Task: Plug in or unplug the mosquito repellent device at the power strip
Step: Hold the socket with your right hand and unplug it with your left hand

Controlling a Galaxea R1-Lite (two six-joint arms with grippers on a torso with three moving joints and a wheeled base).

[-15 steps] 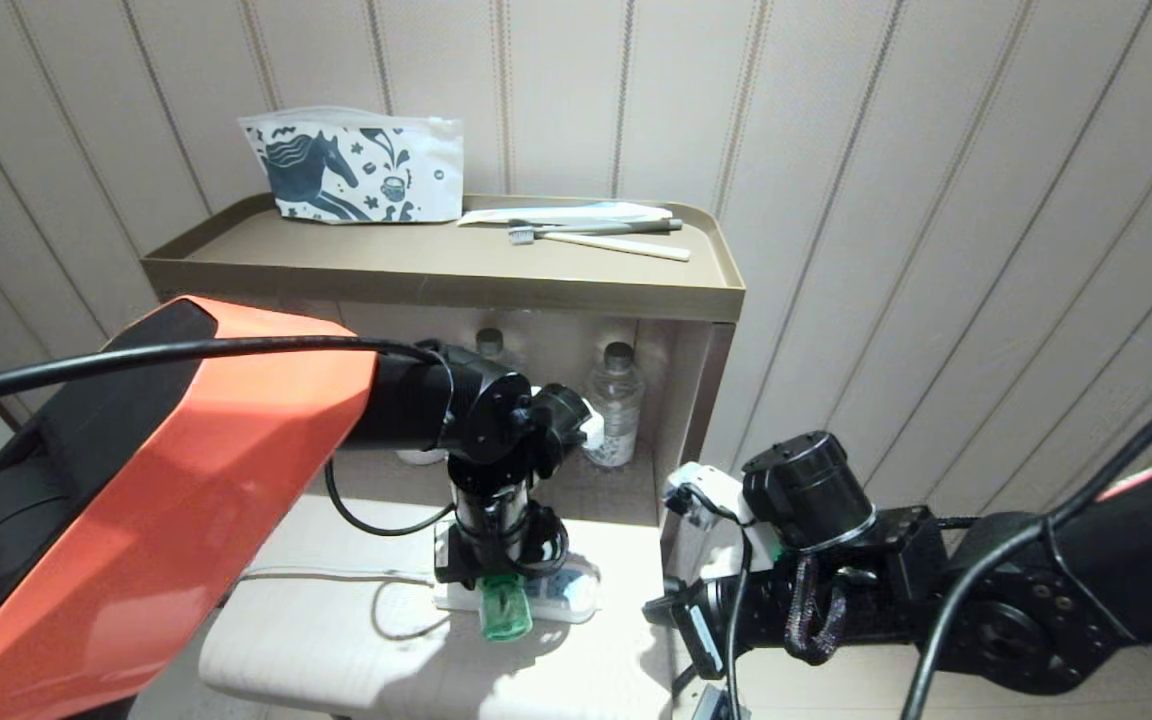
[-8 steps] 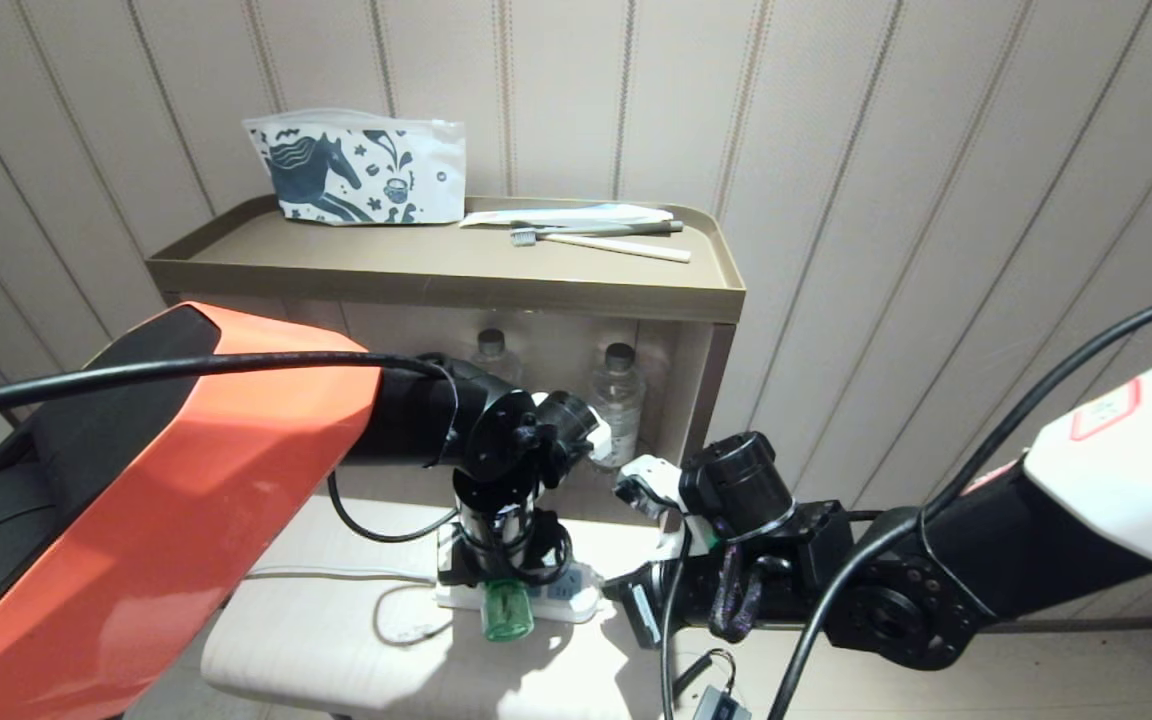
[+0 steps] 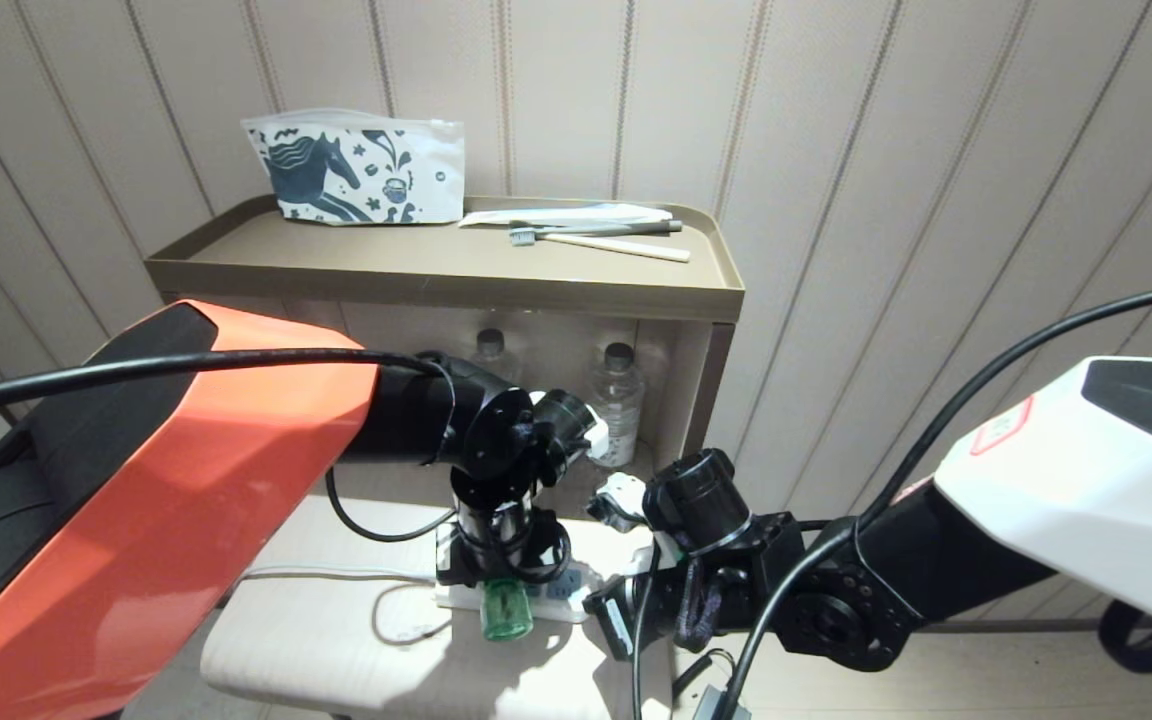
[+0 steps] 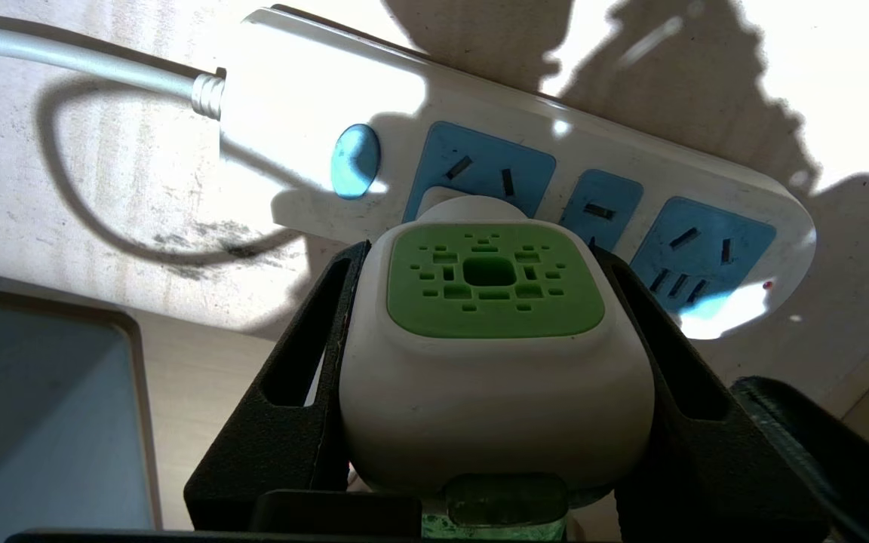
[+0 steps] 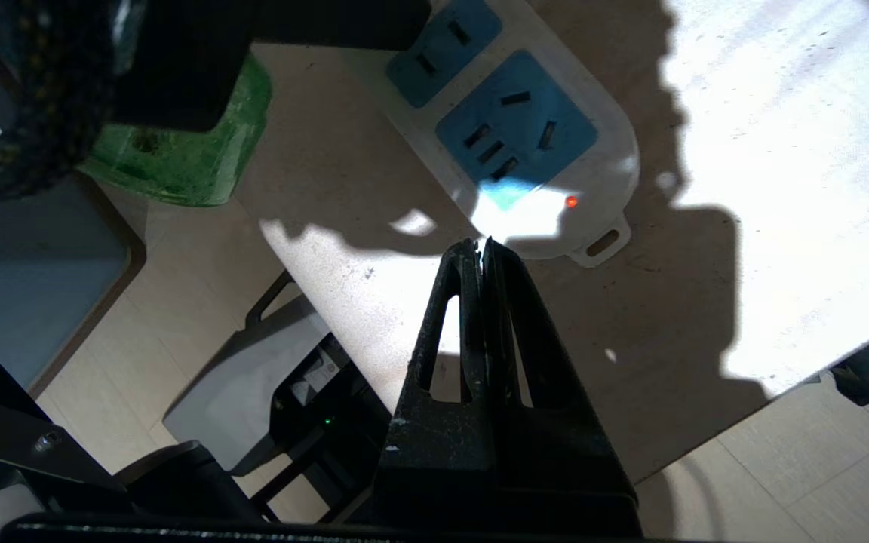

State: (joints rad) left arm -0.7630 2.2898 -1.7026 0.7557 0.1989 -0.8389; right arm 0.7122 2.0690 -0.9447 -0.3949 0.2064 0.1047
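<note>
My left gripper [image 4: 480, 255] is shut on the white sides of the mosquito repellent device [image 4: 491, 339], whose green vented head faces the camera. The device's plug end rests against the first blue socket of the white power strip [image 4: 314, 90], beside the round blue button; the prongs are hidden. From the head view, the left gripper [image 3: 501, 560] points down at the power strip [image 3: 566, 597], with the device's green bottle [image 3: 507, 612] sticking out toward me. My right gripper [image 5: 481, 246] is shut and empty, its tips at the strip's lit end [image 5: 593, 219].
The strip lies on a low white table [image 3: 336, 640], its cord [image 3: 336, 575] running left. Behind stands a brown shelf unit [image 3: 456, 270] holding a patterned pouch [image 3: 356, 170] and toothbrushes [image 3: 596, 238], with water bottles [image 3: 616, 400] in the niche below. The table edge and floor lie just below the right gripper.
The right arm has swung in from the right, bringing its shut gripper up to the strip's right end. The left gripper still holds the device in the same place.
</note>
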